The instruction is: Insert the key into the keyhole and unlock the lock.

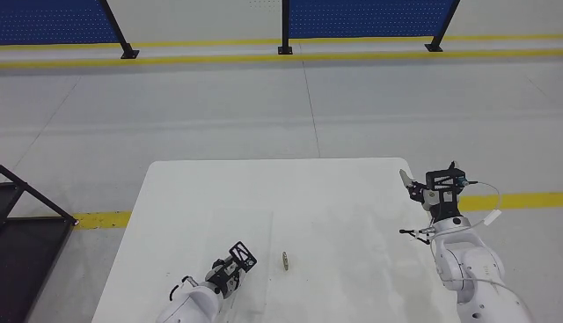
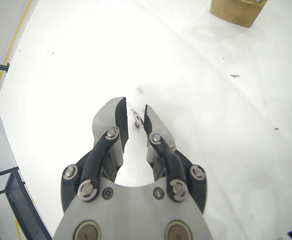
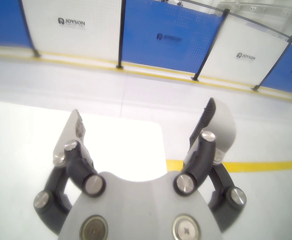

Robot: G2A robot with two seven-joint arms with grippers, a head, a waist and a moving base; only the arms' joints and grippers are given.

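Note:
A brass padlock with a silver shackle lies on the white table; the top view shows the padlock near the front middle. A small silver key lies on the table between the fingertips of my left gripper. That gripper is open by a narrow gap, and the key sits closer to one pad. In the top view my left gripper is just left of the padlock. My right gripper stands wide open and holds nothing, above the table's far right corner.
The table is bare apart from the padlock and key. A black rack stands off its left side. Blue and white fence panels line the floor behind, and a yellow floor line runs past the right edge.

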